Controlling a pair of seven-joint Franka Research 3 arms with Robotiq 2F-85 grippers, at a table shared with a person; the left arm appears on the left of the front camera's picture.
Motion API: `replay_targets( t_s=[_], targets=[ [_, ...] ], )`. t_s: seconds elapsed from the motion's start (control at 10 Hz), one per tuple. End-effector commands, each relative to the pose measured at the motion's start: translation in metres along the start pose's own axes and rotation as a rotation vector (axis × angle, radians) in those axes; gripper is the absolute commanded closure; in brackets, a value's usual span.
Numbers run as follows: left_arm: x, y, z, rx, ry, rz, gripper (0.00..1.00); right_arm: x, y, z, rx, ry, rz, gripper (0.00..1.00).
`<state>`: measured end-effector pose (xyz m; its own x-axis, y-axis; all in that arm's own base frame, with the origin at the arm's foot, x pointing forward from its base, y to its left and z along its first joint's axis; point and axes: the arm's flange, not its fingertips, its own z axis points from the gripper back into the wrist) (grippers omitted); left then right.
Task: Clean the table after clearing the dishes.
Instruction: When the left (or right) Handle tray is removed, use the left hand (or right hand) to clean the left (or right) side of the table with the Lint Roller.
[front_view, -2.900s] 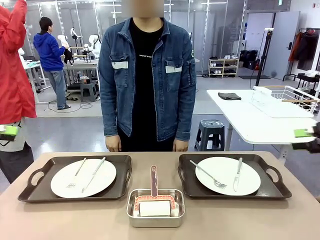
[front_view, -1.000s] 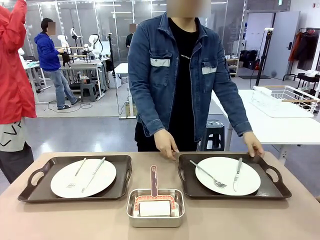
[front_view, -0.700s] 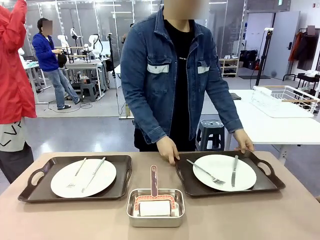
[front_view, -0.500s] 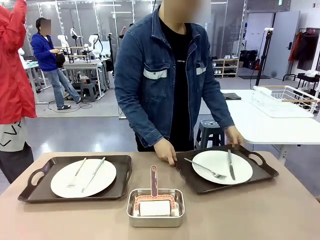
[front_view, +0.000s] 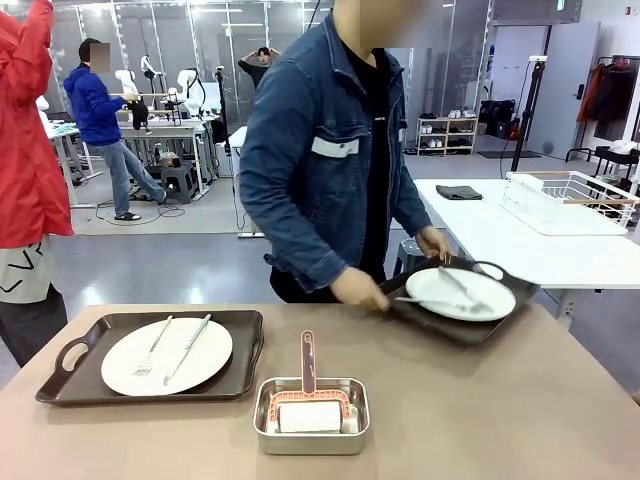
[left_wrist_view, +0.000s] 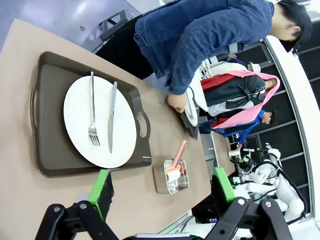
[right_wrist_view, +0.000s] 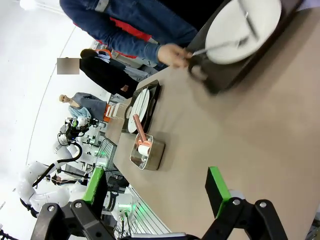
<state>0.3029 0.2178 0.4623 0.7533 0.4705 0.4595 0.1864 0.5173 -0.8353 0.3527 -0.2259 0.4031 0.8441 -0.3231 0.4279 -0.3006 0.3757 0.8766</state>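
Observation:
On the tan table (front_view: 520, 420) one dish stays at the left: a white plate (front_view: 166, 355) with fork and knife on a dark brown tray (front_view: 70, 352), also in the left wrist view as plate (left_wrist_view: 100, 122) on tray (left_wrist_view: 50, 115). The person's hands (front_view: 360, 288) hold the second tray (front_view: 455, 325) with its white plate (front_view: 460, 292), lifted off the table's far right corner and tilted; the right wrist view shows this tray (right_wrist_view: 225, 77) too. My left gripper (left_wrist_view: 160, 187) and right gripper (right_wrist_view: 155, 187) both hover open above the table, holding nothing.
A steel pan (front_view: 311, 415) with a pink-handled tool and a white block stands at the front middle of the table. Behind at the right is a white table (front_view: 520, 240) with a wire basket (front_view: 570, 195). Other people stand at the left.
The person has gripped the right tray, lifted it off the table and pulled it back toward their body. The left tray and steel pan have not moved.

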Motion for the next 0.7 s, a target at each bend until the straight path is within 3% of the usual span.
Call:
replay_targets(
  t_s=[0.0, 0.6],
  targets=[
    [0.0009, 0.0003, 0.0023, -0.016, -0.009, -0.013, 0.00, 0.0010, 0.0031, 0.0003, 0.004, -0.003, 0.009, 0.00],
    [0.0009, 0.0003, 0.0023, -0.016, -0.009, -0.013, 0.00, 0.0010, 0.0031, 0.0003, 0.004, -0.003, 0.009, 0.00]
  ],
)
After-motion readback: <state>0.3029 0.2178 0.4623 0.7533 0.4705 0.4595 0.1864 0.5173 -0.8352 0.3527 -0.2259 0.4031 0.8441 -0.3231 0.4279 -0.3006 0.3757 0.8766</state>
